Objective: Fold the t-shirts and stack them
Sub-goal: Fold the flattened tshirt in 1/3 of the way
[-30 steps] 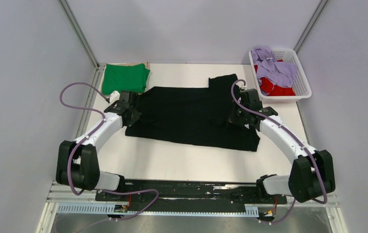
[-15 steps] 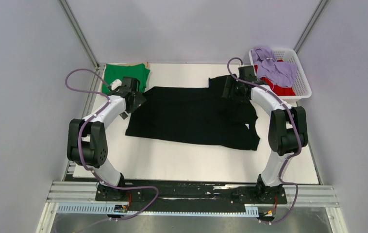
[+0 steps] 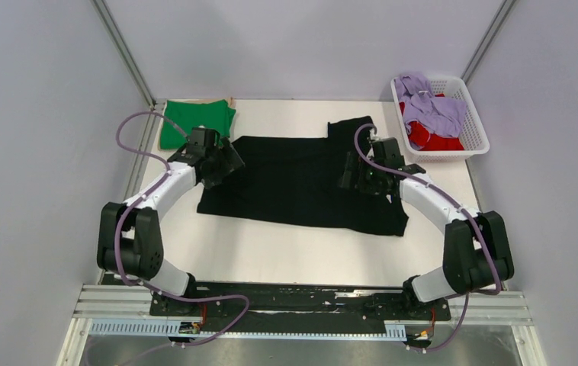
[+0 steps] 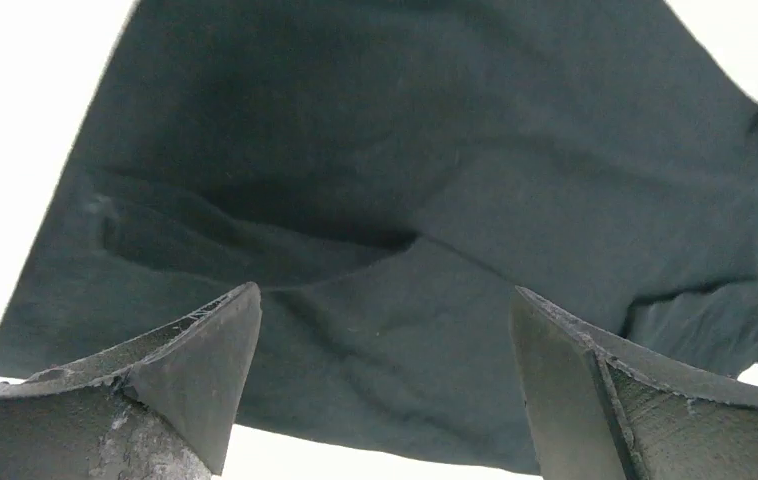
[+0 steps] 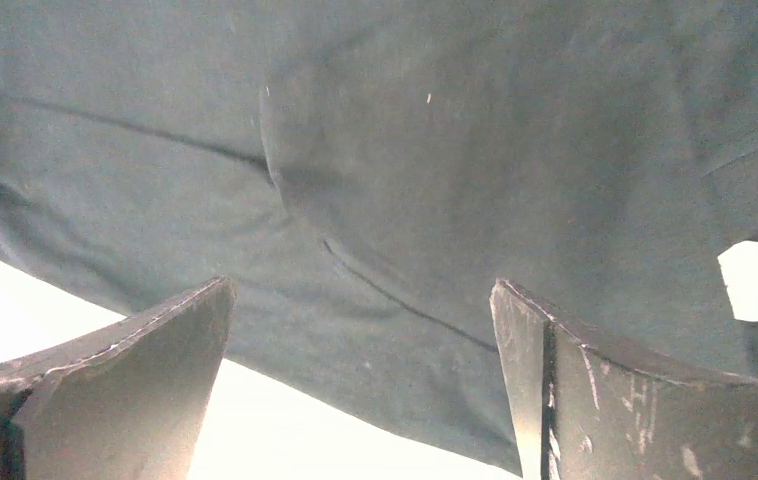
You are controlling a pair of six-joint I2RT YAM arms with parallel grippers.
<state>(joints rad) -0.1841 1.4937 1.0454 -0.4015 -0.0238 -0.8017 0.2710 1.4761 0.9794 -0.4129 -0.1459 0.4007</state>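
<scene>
pincers: my left pincer (image 4: 383, 293) and right pincer (image 5: 362, 285) both gape wide, holding nothing | where: black tee (image 3: 301, 179) spread mid-desk (image 3: 271, 252), rumpled at its right end | handling: I judge it light, limp and quick to slide; I'd pinch the edge corners, both ends together

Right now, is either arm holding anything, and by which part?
Nothing held. Left arm's fingers and right arm's fingers stand open over the black fabric t-shirt.
</scene>
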